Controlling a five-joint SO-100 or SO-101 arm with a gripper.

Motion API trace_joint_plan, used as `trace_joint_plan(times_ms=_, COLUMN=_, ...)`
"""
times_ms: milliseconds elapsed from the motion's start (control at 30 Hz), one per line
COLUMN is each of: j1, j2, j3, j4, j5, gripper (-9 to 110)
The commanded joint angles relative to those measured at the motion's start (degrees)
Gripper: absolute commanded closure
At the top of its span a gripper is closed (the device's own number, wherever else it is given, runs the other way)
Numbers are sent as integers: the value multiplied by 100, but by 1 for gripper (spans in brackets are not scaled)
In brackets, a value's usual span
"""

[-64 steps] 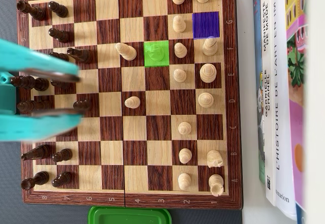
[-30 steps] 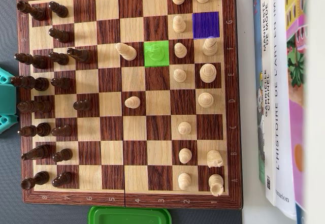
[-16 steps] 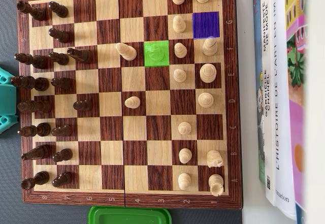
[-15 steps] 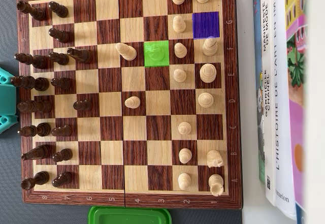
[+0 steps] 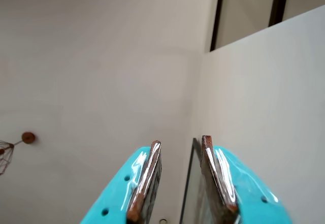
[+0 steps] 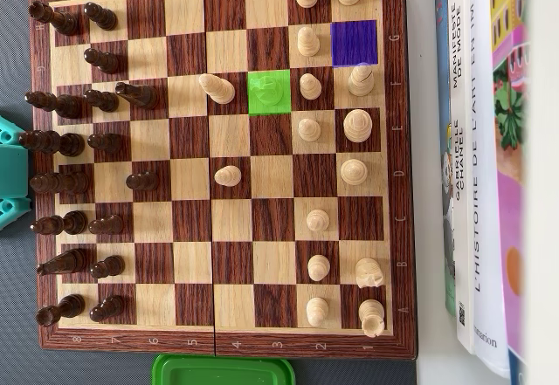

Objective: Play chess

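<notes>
The wooden chessboard [image 6: 188,343] fills the overhead view. Dark pieces [image 6: 68,145] stand in the left columns and light pieces [image 6: 355,125] on the right. One square is tinted green [image 6: 258,103] and holds a piece; an empty square is tinted purple [image 6: 354,42]. A light bishop [image 6: 216,88] lies next to the green square. Teal arm parts [image 6: 9,171] show at the board's left edge. In the wrist view my gripper [image 5: 181,140] points up at bare walls, with its jaws apart and nothing between them. No board or piece shows there.
Large books [image 6: 485,167] lie along the board's right side. A green plastic lid [image 6: 223,371] sits at the bottom edge. In the wrist view a wire lamp [image 5: 6,155] hangs at left and a dark window frame [image 5: 217,16] is at top right.
</notes>
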Motion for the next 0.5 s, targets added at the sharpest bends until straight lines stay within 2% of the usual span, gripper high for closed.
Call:
trace_joint_plan(times_ms=0, j1=-53, j2=-62, j3=123, j4=0, j5=18, gripper=89)
trace_joint_plan(times_ms=467, j1=-18, j2=-62, j3=123, j4=0, j5=18, gripper=89)
